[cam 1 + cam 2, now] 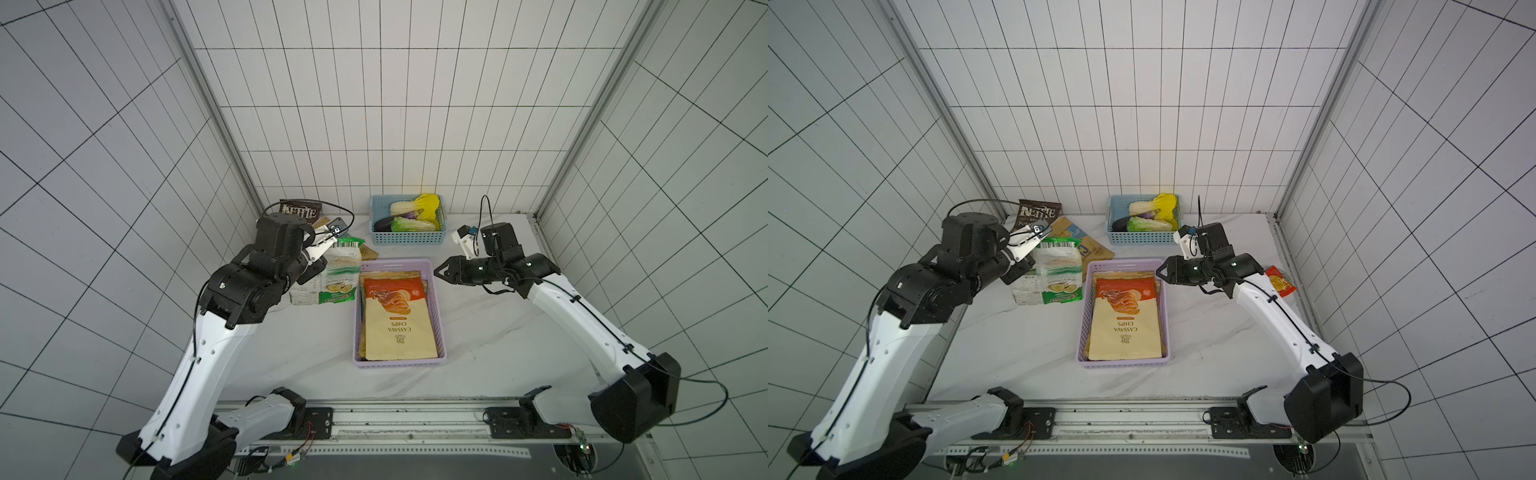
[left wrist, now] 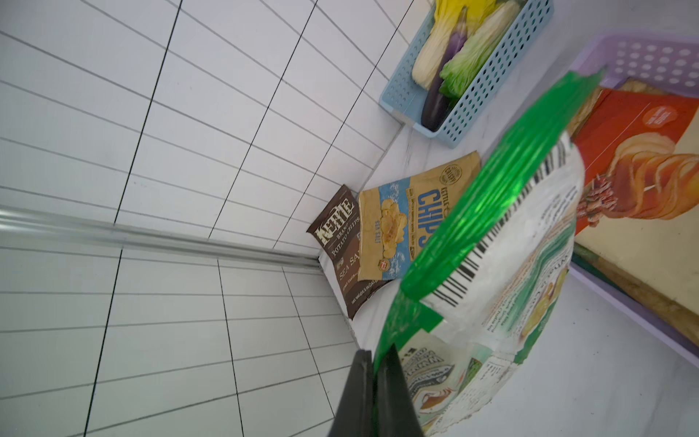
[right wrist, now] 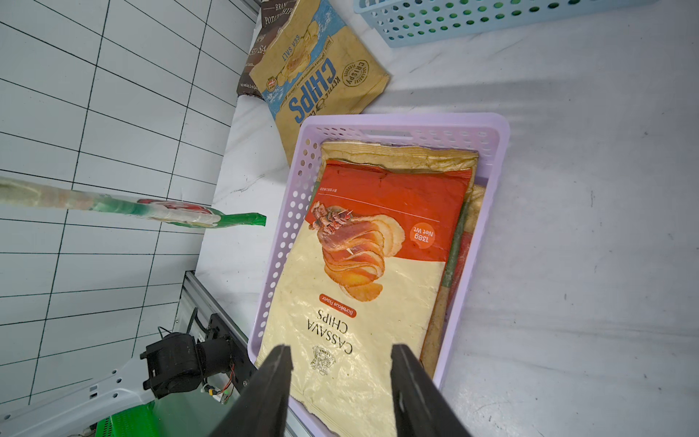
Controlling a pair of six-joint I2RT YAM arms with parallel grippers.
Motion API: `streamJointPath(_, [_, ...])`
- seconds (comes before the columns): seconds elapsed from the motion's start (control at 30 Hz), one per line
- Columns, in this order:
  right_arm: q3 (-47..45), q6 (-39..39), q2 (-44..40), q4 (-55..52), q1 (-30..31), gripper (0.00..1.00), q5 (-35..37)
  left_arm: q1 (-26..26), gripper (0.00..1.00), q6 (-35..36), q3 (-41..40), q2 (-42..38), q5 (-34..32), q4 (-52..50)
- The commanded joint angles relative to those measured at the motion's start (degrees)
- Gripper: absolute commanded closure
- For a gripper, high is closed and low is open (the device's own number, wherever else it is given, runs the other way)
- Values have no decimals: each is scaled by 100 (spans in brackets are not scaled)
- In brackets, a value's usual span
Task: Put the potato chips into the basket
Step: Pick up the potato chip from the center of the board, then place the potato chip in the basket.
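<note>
Across the table, bare surface is lying open near and right of the central lilac basket. A cream cassava bag is lying flat inside, nearly filling it rim to rim. Just beside its left wall, the white-green bag is being held upright, an edge clamped between the fingers of the left gripper. A tan CHIPS bag is overlapping a Kettle bag at the far-left corner. The right gripper is hovering by the right rim, fingers apart, empty.
</note>
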Motion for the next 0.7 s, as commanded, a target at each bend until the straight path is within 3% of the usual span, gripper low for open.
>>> streamJointPath(0.0, [38, 44, -79, 78, -28, 54, 216, -223, 100, 222, 210, 192, 507, 719])
streamJointPath(0.3, [-112, 115, -250, -22, -207, 54, 475, -993, 100, 357, 130, 931, 638, 1798])
streamJointPath(0.67, [-277, 141, -464, -74, -391, 54, 490, -1373, 100, 842, -458, 1794, 541, 3559])
